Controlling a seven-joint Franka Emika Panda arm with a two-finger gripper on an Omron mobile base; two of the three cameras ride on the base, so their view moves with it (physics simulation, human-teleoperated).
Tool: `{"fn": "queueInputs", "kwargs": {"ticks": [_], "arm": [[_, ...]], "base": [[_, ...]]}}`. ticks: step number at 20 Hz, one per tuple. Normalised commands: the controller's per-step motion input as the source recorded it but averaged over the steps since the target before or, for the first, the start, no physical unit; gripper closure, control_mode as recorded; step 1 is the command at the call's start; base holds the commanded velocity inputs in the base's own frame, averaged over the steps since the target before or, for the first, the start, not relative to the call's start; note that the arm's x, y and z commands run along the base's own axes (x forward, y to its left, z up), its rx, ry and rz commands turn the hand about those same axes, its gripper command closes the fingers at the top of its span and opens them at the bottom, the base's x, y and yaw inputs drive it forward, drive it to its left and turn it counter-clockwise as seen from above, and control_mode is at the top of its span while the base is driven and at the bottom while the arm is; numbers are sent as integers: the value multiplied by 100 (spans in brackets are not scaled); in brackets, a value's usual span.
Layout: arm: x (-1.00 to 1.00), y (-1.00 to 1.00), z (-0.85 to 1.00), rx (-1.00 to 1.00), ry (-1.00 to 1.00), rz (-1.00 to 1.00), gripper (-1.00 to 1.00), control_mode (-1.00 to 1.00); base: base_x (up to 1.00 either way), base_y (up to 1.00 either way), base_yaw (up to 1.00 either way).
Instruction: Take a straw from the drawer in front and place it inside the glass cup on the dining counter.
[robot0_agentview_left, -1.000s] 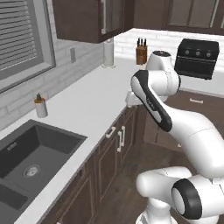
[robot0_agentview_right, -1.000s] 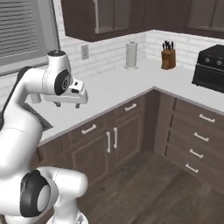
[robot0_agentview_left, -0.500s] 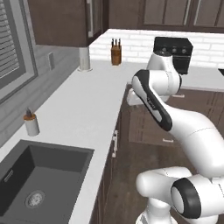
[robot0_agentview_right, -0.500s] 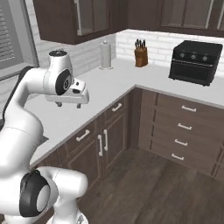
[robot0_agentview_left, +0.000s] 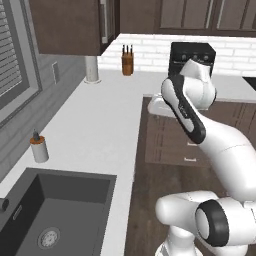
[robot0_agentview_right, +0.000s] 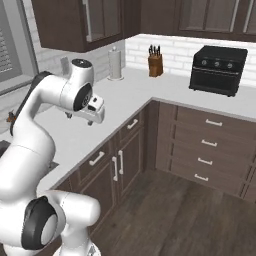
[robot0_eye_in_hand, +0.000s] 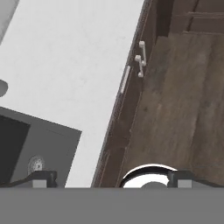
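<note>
My gripper (robot0_eye_in_hand: 111, 179) is open: its two dark fingertips (robot0_eye_in_hand: 41, 178) stand wide apart with nothing between them. It hangs above the edge of the white worktop (robot0_eye_in_hand: 74, 65), over a shallow dark brown drawer (robot0_eye_in_hand: 127, 81) with a pale handle. In the right base view the gripper (robot0_agentview_right: 89, 116) sits at the end of the folded arm, above the same drawer (robot0_agentview_right: 131, 125). In the left base view the gripper (robot0_agentview_left: 159, 106) peeks out behind the arm. The straw is hidden. The glass cup and the dining counter are out of view.
A dark sink (robot0_agentview_left: 50, 220) and a soap bottle (robot0_agentview_left: 39, 147) lie to the left. A paper towel roll (robot0_agentview_right: 116, 64), a knife block (robot0_agentview_right: 155, 62) and a black toaster oven (robot0_agentview_right: 218, 70) stand along the back wall. More drawers (robot0_agentview_right: 207, 145) line the right run above wooden floor (robot0_agentview_right: 175, 215).
The whole picture has shifted: the base has turned, so the corner and the toaster oven now sit nearer the middle. The arm has begun to move and the gripper stays open.
</note>
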Motion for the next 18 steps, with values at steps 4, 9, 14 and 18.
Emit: {"fn": "queueInputs", "kwargs": {"ticks": [4,9,14,18], "arm": [[2,-61,-12,51,0,-8,-100,-100],[15,-55,-34,50,0,-3,-100,-100],[13,-44,-55,42,0,0,-100,-100],[26,-18,-76,35,0,2,-100,-100]], "base": [[0,0,0],[0,0,0],[0,0,0],[0,0,0]]}}
